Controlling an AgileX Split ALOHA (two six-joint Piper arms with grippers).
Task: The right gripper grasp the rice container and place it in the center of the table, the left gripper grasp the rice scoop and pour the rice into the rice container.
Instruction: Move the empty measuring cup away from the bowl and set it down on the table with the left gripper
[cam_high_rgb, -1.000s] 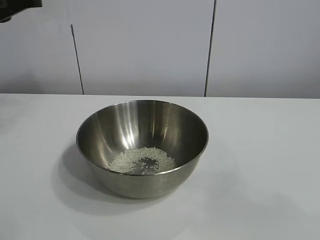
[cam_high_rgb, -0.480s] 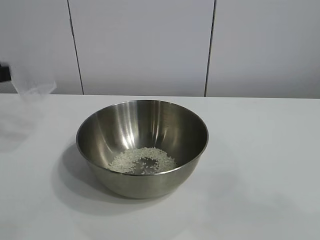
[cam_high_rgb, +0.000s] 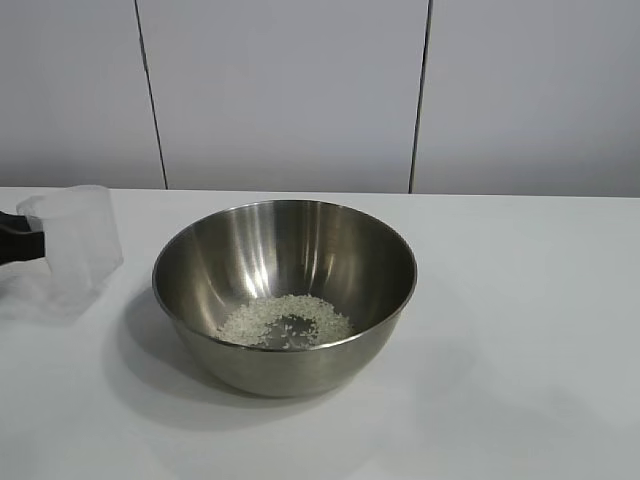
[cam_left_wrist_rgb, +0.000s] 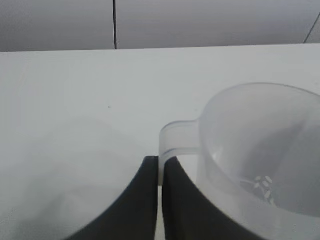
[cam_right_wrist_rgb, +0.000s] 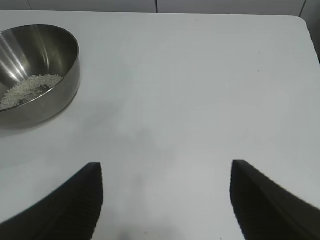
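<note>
Two task items in place: rice container (cam_high_rgb: 285, 295) upright near the middle of the desk (cam_high_rgb: 520, 300), a thin heap of rice (cam_high_rgb: 286, 321) on its floor; rice scoop (cam_high_rgb: 72, 240) upright, just beside the container on the left-arm side, apart from it. Left gripper (cam_left_wrist_rgb: 159, 172) pinched shut on the scoop's handle tab, only a dark sliver of it showing at the edge of the exterior view. Right gripper (cam_right_wrist_rgb: 165, 200) spread wide over bare desk, holding nothing, well apart from the container on the other side (idle, by the look of it). Pour judged done; scoop apparently being set down beside the container. Key relation for the coming move: scoop body out ahead of the left gripper, handle tab reaching back between the fingers, mouth up, so a release should leave it standing, provided the base is on the desk (contact not clear from any view). Left wrist view alone shows a few grains clinging inside the scoop, otherwise empty. Exterior view alone shows scoop and container together. Right wrist view shows container and rice, no scoop.
</note>
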